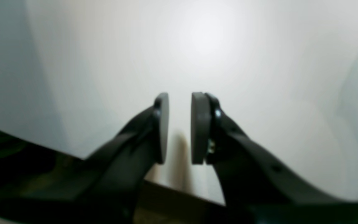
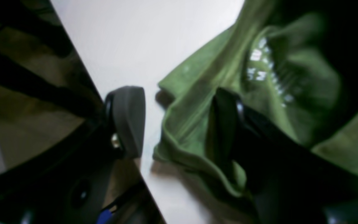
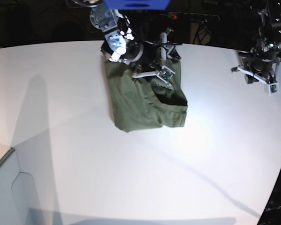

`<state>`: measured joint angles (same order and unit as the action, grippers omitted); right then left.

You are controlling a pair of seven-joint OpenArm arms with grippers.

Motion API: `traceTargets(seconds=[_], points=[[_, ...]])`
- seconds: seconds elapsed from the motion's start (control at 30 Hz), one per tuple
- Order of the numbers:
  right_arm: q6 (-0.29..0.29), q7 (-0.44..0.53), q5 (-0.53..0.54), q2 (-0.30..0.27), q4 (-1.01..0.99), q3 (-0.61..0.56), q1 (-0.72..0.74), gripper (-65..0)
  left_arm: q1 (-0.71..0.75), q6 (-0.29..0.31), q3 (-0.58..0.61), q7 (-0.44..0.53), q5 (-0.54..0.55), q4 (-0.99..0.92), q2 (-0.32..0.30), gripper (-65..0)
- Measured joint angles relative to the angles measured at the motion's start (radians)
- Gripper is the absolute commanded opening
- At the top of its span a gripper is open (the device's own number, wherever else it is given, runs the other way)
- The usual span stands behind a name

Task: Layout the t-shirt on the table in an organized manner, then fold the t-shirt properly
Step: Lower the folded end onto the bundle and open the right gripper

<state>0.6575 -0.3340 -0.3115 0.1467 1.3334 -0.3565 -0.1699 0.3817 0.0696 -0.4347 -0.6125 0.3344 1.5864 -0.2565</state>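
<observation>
Laying-out step: crumpled olive t-shirt [image 3: 147,101] at upper centre of white table [image 3: 131,178], right gripper [image 2: 179,121] spread over its hem, left gripper [image 1: 180,127] slightly parted, empty, upper right; next, pinching and spreading flat.

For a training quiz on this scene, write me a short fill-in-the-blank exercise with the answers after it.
1. The colour of the t-shirt is ____.
2. The t-shirt lies bunched up on a table whose colour is ____.
3. The end effector directly over the t-shirt belongs to the ____ arm.
4. Between the pads of the left end effector there is ____, only bare table behind.

Missing words: green; white; right; nothing
</observation>
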Motion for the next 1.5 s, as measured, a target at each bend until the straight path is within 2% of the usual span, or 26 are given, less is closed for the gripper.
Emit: traceTargets(seconds=[0.2,0.37,0.47,0.7,0.8,0.97,1.3,1.5], points=[[0.0,0.005,0.002,0.001,-0.011,-0.126,0.022,-29.5,0.003,-0.002,-0.027,-0.013,0.0,0.0,0.0,-52.4],[0.0,-0.003,-0.002,-0.004,0.053,-0.137,0.027,-29.5,0.003,-0.003,-0.027,-0.016,-0.001,0.023,0.004,-52.4],[0.0,0.007,0.011,0.0,0.169,-0.058,0.023,-29.5,0.003,-0.002,-0.019,-0.012,0.0,0.058,0.014,-52.4],[0.0,0.001,0.004,-0.009,0.379,0.179,0.003,-29.5,0.008,-0.008,0.01,-0.012,-0.001,0.151,0.153,-52.3],[0.0,0.001,0.002,-0.013,0.397,0.273,0.008,-29.5,0.016,-0.008,0.089,-0.013,0.001,0.168,0.179,-52.3],[0.001,-0.002,0.004,-0.013,0.393,0.365,-0.019,-29.5,0.035,-0.01,0.227,-0.013,-0.004,0.168,0.224,-52.3],[0.001,-0.006,0.004,-0.047,0.391,0.402,-0.05,-29.5,0.023,-0.01,0.367,-0.012,-0.004,0.164,0.229,-52.4],[0.001,-0.007,0.003,-0.066,0.391,0.404,-0.064,-29.5,0.023,-0.01,0.37,-0.013,-0.004,0.163,0.22,-52.4]])
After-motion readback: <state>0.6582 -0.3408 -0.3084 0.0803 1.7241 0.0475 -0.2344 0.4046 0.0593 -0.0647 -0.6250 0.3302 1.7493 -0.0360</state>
